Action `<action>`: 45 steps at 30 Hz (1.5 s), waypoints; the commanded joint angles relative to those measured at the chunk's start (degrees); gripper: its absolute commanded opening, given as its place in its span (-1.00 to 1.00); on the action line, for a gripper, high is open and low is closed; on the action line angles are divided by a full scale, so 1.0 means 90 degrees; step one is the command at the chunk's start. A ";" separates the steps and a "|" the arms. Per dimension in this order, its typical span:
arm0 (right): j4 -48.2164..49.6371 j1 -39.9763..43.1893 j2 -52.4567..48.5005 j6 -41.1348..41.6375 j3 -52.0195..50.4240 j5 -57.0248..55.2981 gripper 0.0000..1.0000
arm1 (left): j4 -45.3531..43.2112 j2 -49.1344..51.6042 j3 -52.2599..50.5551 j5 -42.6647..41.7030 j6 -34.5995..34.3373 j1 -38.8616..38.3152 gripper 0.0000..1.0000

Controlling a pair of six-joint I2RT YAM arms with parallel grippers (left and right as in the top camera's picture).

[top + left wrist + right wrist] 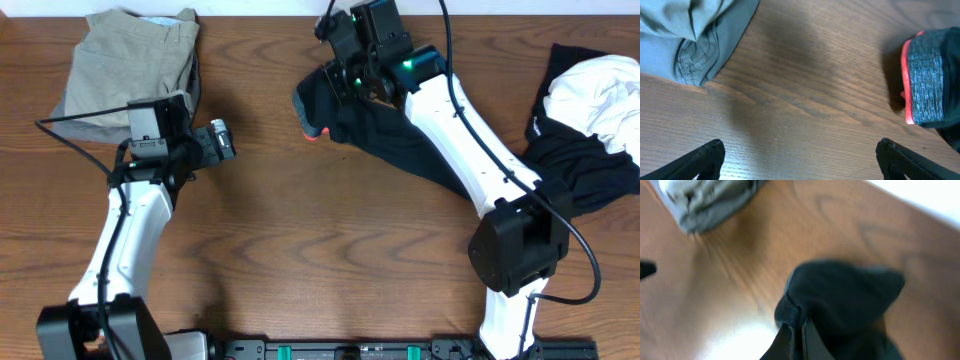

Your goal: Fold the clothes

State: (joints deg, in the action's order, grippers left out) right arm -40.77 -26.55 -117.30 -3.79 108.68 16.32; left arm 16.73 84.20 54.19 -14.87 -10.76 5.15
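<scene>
A dark navy garment [400, 135] with a grey and orange-red cuff [312, 128] lies at the table's back centre. My right gripper [345, 75] is shut on a fold of this garment [840, 295], the fingers [797, 330] pinching dark cloth. In the left wrist view the cuff [925, 82] shows at the right. My left gripper [222, 140] is open and empty over bare wood [800, 150], between the khaki trousers and the dark garment. Folded khaki trousers [135, 65] lie at the back left, and their edge shows in the left wrist view [695, 35].
A pile at the right edge holds a white garment [600, 95] on top of black clothing [585, 175]. The wooden table [320, 250] stretches across the front. The khaki trousers also show in the right wrist view [710, 200].
</scene>
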 commanded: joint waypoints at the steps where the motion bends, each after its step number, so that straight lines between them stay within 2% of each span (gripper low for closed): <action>1: -0.0423 -0.0073 -0.0005 0.0078 -0.0044 0.0075 -0.98 | -0.0056 0.0182 0.0124 -0.0015 -0.0083 0.0029 0.96; 6: -0.1331 -0.0202 -0.0005 -0.0022 -0.0583 0.0233 -0.97 | -0.0209 0.0219 0.0124 -0.0012 -0.0080 0.0041 0.96; 9: -0.1843 -0.0398 -0.0005 -0.0979 -0.1054 0.0937 -0.97 | -0.0393 0.0219 0.0124 -0.0010 -0.0080 0.0049 0.96; 14: -0.2237 -0.0906 -0.0005 -0.1394 -0.1659 0.1047 -0.94 | -0.0495 0.0219 0.0124 -0.0010 -0.0080 0.0189 0.96; 17: -0.2217 -0.1095 0.0002 -0.1418 -0.1719 0.0993 -0.58 | -0.0491 0.0219 0.0124 -0.0012 -0.0080 0.0362 0.96; 21: -0.1625 -0.0911 0.0248 -0.0920 -0.1496 0.0901 -0.35 | -0.0491 0.0219 0.0124 -0.0015 -0.0083 0.0539 0.96; 22: -0.1496 -0.0814 0.0318 -0.0760 -0.1413 0.0855 -0.17 | -0.0488 0.0219 0.0124 -0.0015 -0.0080 0.0554 0.96; 23: -0.1321 -0.0656 0.0403 -0.0546 -0.1299 0.0767 0.30 | -0.0488 0.0219 0.0124 -0.0017 -0.0080 0.0559 0.96; 24: -0.1188 -0.0517 0.0454 -0.0384 -0.1217 0.0680 0.60 | -0.0481 0.0219 0.0124 -0.0015 -0.0080 0.0559 0.96; 26: -0.0833 -0.0158 0.0527 -0.0189 -0.1107 0.0614 0.89 | -0.0461 0.0219 0.0124 -0.0017 -0.0080 0.0559 0.96; 28: -0.0474 0.0204 0.0529 -0.0075 -0.1098 0.0622 0.97 | -0.0440 0.0219 0.0124 -0.0015 -0.0080 0.0559 0.96; 33: -0.0151 0.0882 0.0177 -0.0061 -0.1103 0.0940 0.97 | -0.0355 0.0219 0.0124 -0.0012 -0.0078 0.0559 0.96; 38: -0.0202 0.1093 -0.0447 -0.0051 -0.1124 0.1484 0.78 | -0.0304 0.0219 0.0124 -0.0012 -0.0078 0.0559 0.96; 40: -0.0175 0.1115 -0.0690 0.0041 -0.1124 0.1746 0.65 | -0.0294 0.0219 0.0124 -0.0012 -0.0078 0.0559 0.96; 43: -0.0029 0.1112 -0.0952 0.0216 -0.1124 0.1919 0.33 | -0.0272 0.0219 0.0124 -0.0012 -0.0078 0.0559 0.96; 45: 0.0075 0.1069 -0.1083 0.0355 -0.1124 0.1906 0.24 | -0.0272 0.0219 0.0124 -0.0012 -0.0078 0.0559 0.96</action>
State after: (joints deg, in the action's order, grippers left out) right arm -40.99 -16.36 -125.80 -3.01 98.45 30.26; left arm 14.09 85.89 54.19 -14.87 -10.76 10.02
